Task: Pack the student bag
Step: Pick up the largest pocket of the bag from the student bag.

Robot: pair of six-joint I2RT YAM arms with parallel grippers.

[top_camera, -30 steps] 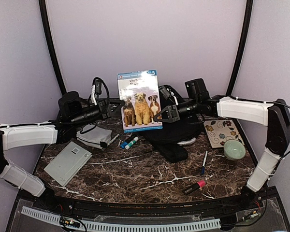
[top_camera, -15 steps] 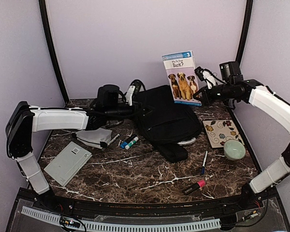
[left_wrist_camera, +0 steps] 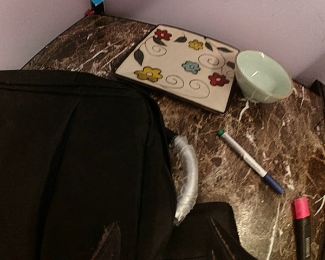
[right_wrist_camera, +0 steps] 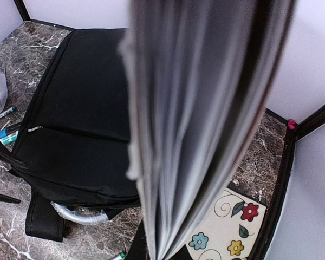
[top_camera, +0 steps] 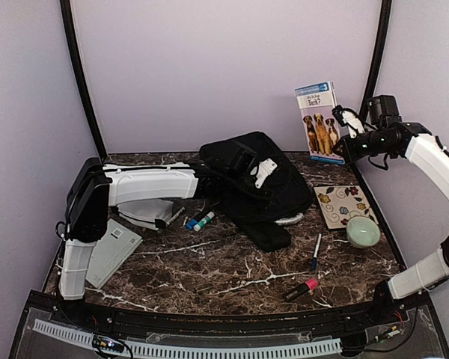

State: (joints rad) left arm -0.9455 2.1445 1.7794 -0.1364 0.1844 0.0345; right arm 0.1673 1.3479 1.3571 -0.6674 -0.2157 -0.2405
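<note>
holding stage: dog book [top_camera: 319, 123] clamped upright in right gripper [top_camera: 346, 127], aloft to the right of student bag [top_camera: 273, 191] lying flat at back centre; left gripper [top_camera: 260, 173] over bag, grip state untellable; next likely needs the bag opened to admit book.

Matt black cloth student bag [top_camera: 288, 193], glossy marble-look table [top_camera: 209, 269], glossy paper book [top_camera: 319, 123], seemingly ceramic plate [left_wrist_camera: 176, 67]
</note>
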